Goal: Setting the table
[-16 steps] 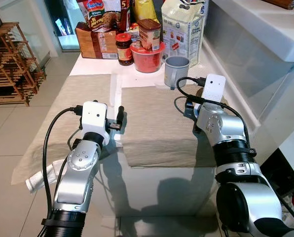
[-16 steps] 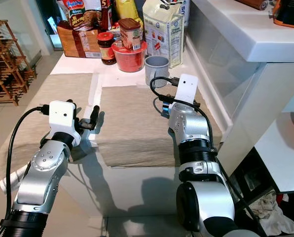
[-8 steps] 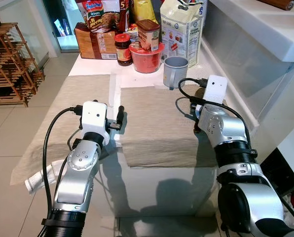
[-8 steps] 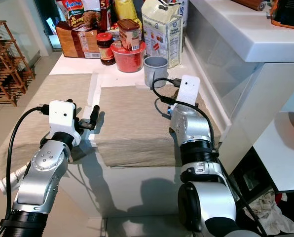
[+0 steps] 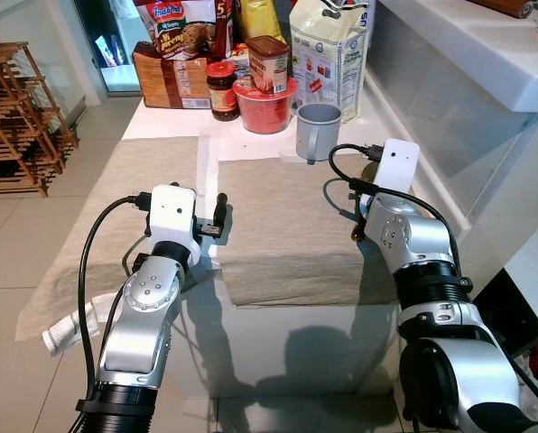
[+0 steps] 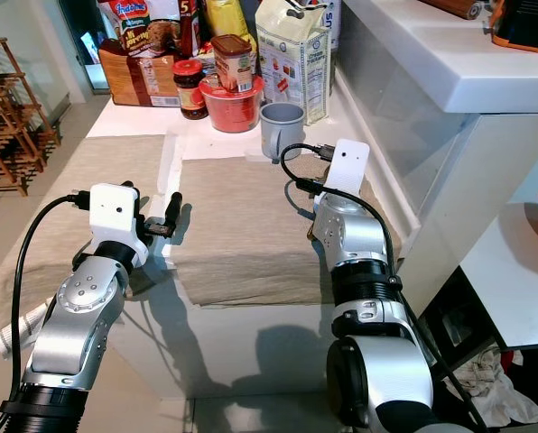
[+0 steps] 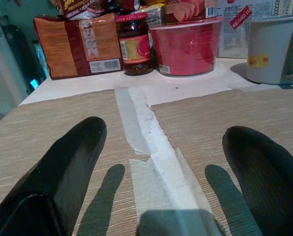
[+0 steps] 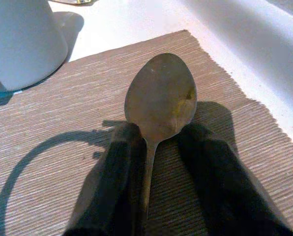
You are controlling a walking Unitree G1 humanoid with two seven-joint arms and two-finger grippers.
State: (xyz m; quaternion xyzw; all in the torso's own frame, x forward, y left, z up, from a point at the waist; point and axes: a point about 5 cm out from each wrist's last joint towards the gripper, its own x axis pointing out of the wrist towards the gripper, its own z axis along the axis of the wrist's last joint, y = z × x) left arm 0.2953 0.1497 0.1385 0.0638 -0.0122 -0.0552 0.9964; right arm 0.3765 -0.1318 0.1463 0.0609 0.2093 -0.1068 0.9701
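Reaching for a spoon (image 8: 159, 105) on the placemat (image 8: 63, 162), right claw (image 8: 159, 162) partly open around its handle, left claw (image 7: 161, 162) spread wide, empty.

Two silver arms fill the lower part of the head view. The left arm (image 5: 143, 316), at lower left, is a smooth metal tube with a round joint cap ringed by small screws and a ribbed black collar at the bottom edge. A white box (image 5: 172, 213) sits at its wrist, with a black cable (image 5: 87, 271) looping beside it. The right arm (image 5: 431, 298), at lower right, has black joint rings, a white box (image 5: 394, 166) and a looped black cable (image 5: 334, 171).
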